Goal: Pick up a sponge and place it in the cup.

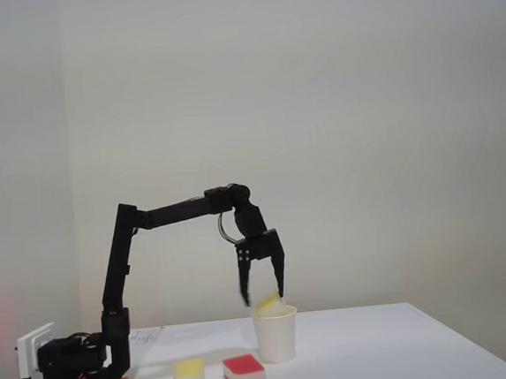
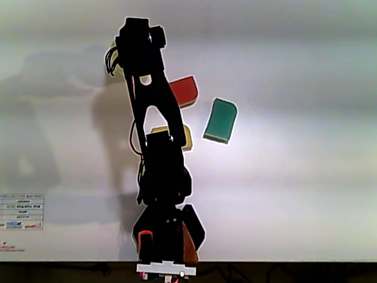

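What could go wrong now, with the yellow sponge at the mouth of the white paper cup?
1. The small pale-yellow sponge sits tilted at the rim of the white paper cup, partly above it. It may stay lodged or tip out onto the white table.
2. The black gripper hangs open just over the rim. Moving sideways, the jaws could knock over the light cup.

Black arm runs up middle of white table, seen from above. Red-topped sponge just right of arm's upper part; green-topped sponge further right, apart. Yellow sponge partly hidden under arm. Labelled sheet at left edge.
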`<state>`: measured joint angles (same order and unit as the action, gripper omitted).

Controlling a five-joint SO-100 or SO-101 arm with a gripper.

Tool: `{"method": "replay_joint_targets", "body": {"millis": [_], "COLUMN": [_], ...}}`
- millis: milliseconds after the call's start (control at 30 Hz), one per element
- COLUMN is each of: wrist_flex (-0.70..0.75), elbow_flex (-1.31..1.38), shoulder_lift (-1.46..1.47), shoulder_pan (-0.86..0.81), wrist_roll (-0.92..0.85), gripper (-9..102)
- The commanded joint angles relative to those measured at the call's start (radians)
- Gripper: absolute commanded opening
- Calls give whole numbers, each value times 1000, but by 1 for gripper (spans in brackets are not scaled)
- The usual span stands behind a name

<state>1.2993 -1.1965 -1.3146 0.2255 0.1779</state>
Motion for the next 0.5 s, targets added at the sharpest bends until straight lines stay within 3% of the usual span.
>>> {"method": "replay_joint_targets", "body": {"millis": [0, 467], "wrist_flex": [0, -8], "elbow_flex": [5, -8], "shoulder_lift": [-74, -127], "shoulder_pan": [11, 29], "wrist_roll": [5, -2], "gripper": [39, 41]}}
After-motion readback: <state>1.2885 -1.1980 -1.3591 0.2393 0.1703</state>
